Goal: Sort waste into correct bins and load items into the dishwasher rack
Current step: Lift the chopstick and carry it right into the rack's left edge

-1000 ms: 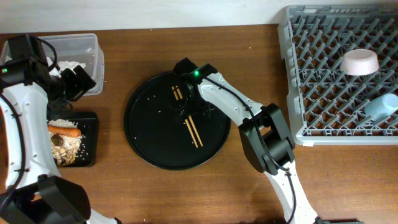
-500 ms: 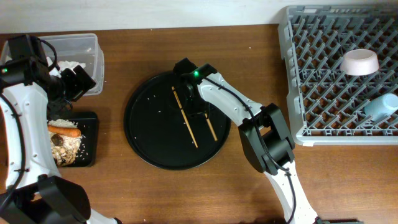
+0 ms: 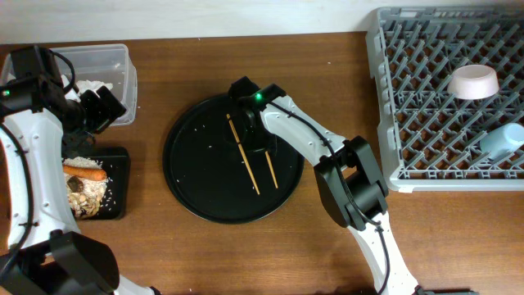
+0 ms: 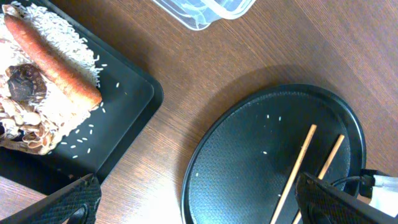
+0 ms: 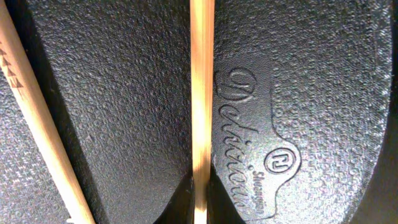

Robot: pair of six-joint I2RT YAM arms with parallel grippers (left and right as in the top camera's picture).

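The right gripper (image 5: 200, 202) is closed, seemingly pinching one chopstick (image 5: 202, 93) on the round tray (image 3: 192, 180). The left gripper (image 3: 98, 108) gapes empty above the brown wooden surface (image 3: 164, 254), near the box (image 3: 115, 61).

A brown wood-grain table (image 3: 327, 57) fills the view; a pale wall (image 3: 246, 16) borders its far edge.

Both arms wear white moulded shells, left arm (image 3: 23, 156) and right arm (image 3: 296, 135), linked by chunky black joint housings (image 3: 354, 187), with thin black cables (image 3: 315, 124) trailing along them, a small green light (image 3: 257, 98) near the right wrist, and matte black fingers (image 4: 69, 200) with pebbled grain.
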